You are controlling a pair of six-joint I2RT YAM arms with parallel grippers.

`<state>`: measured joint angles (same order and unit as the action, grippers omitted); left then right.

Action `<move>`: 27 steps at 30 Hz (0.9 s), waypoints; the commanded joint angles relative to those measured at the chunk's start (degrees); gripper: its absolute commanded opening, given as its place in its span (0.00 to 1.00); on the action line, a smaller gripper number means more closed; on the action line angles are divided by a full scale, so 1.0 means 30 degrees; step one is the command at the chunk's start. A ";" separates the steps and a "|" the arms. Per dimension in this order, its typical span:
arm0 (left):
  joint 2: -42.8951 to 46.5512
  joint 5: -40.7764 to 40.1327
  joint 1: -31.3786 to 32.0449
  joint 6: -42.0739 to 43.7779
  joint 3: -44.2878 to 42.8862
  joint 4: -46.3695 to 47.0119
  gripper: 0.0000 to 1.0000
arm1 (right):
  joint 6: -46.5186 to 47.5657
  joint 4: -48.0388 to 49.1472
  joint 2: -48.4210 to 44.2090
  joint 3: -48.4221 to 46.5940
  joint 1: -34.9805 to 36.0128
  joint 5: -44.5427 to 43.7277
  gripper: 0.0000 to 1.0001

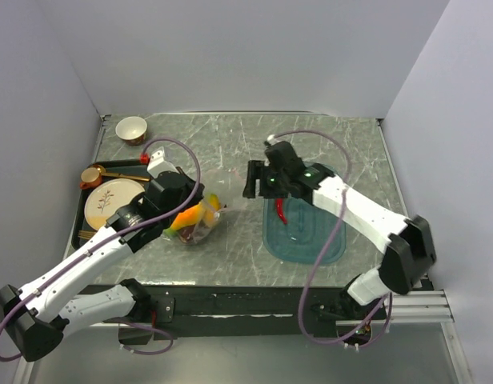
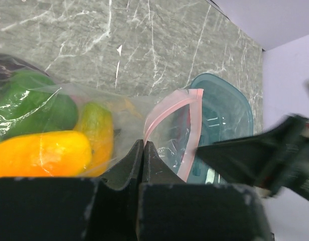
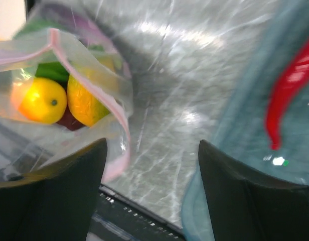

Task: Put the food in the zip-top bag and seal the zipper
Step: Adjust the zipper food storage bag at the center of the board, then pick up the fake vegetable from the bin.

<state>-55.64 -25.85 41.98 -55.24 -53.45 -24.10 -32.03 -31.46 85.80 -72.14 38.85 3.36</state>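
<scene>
Left jaws pinching zip-top bag point(image 2: 137, 110) of mangoes point(image 2: 41, 153) and green pepper point(image 2: 34, 105), right jaws wide, red chili point(image 1: 280, 210) in teal tray point(image 1: 320, 240)

No text, label, brand, number or sign could be read in any of the views. The zip-top bag point(image 1: 200, 224) near the middle of the table was clear plastic with no print that could be made out, and its zipper point(image 2: 193, 125) was a plain pale pink strip. The cream plate point(image 1: 112, 202) at the left carried only a painted sprig, a picture and not lettering.
</scene>
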 commanded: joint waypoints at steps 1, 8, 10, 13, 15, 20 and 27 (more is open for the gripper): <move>-0.0116 0.0412 -0.0017 0.0045 -0.0670 0.0942 0.01 | -0.0514 0.0410 -0.3723 0.1510 -0.1343 -0.2668 0.83; -0.0087 0.0412 -0.0017 0.0163 -0.0844 0.0943 0.01 | 0.0333 0.0380 -0.4227 0.4210 -0.4099 -0.2467 0.74; -0.0116 0.0499 -0.0017 0.0308 -0.0933 0.1001 0.01 | 0.0919 0.0409 -0.3320 0.4475 -0.4307 -0.2117 0.70; -0.0233 0.0588 -0.0017 0.0309 -0.1079 0.0943 0.01 | 0.1301 0.0759 -0.2031 0.4680 -0.4425 -0.1765 0.62; -0.0321 0.0617 -0.0017 0.0309 -0.1079 0.0913 0.01 | 0.1448 0.1343 -0.1184 0.4739 -0.4454 -0.1472 0.61; -0.0322 0.0588 -0.0017 0.0192 -0.0963 0.0884 0.01 | 0.1537 0.1991 0.0431 0.4331 -0.4425 -0.1206 0.56; -0.0585 0.0529 -0.0017 0.0250 -0.1109 0.0738 0.01 | 0.1771 0.2635 0.2392 0.3627 -0.4454 -0.1177 0.55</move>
<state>-56.93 -24.60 41.98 -55.18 -54.35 -23.38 -27.99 -26.52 90.35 -58.26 25.71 -0.30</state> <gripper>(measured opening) 0.022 0.556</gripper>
